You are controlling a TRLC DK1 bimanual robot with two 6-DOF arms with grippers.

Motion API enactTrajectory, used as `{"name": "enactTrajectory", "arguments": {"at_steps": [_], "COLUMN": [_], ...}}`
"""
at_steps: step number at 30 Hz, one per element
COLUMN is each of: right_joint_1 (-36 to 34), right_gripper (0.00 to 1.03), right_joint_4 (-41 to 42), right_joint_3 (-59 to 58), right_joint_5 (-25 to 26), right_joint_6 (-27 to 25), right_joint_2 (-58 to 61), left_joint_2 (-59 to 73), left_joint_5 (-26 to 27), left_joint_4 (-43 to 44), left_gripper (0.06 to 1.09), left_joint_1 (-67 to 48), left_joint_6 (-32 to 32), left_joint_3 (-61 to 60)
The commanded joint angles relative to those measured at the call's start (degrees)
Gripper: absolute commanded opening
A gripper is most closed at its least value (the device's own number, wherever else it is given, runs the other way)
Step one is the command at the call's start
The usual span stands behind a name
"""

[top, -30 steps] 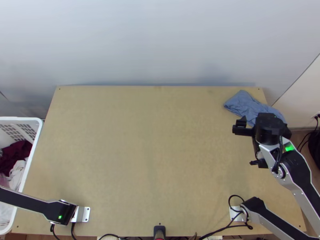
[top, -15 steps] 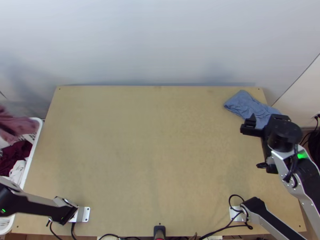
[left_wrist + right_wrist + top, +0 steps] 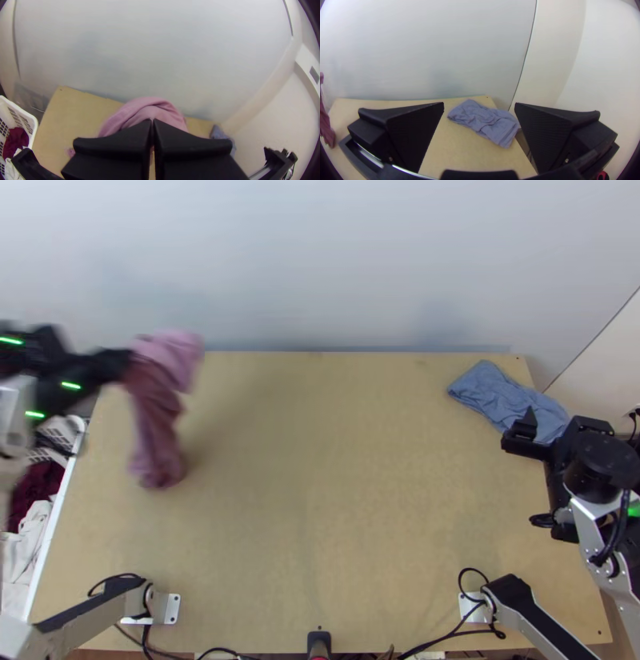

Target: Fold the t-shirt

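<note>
Pink fabric t-shirt (image 3: 157, 412) had swung from above the white plastic basket (image 3: 20, 109) over the light wooden worktop's (image 3: 320, 500) far left, bunched, pinched in the black left tool (image 3: 152, 123) — the black right tool (image 3: 479, 105) gaped — so laying it out likely came next.

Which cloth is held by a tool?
The pink cloth, in the left tool; the blue cloth lies on the table, the red cloth and white cloth in the basket.
</note>
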Motion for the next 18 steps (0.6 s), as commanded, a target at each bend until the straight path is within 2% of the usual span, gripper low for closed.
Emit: {"name": "enactTrajectory", "arguments": {"at_steps": [1,5,10,18], "right_joint_1": [-0.7,-1.4,-2.5,-4.0], "right_gripper": [0.99,0.99,0.99,0.99], "right_joint_4": [-1.8,-2.7,-2.9,-2.7], "right_joint_3": [-0.2,-1.2,-1.6,-1.5], "right_joint_5": [0.0,0.0,0.0,0.0], "right_joint_6": [-0.1,0.0,0.3,0.5], "right_joint_2": [-2.1,-3.4,-3.8,-2.9], "left_joint_2": [-2.4,1.4,7.0,23.2], "left_joint_5": [-12.6,-13.0,-16.9,-18.5], "left_joint_4": [8.3,9.4,9.4,9.4], "left_gripper": [0.09,0.09,0.09,0.09], "left_joint_1": [-28.7,-35.8,-46.9,-62.8], "left_joint_6": [-2.2,-2.1,-1.3,-1.7], "left_joint_3": [-15.3,-16.7,-15.1,-0.9]}}
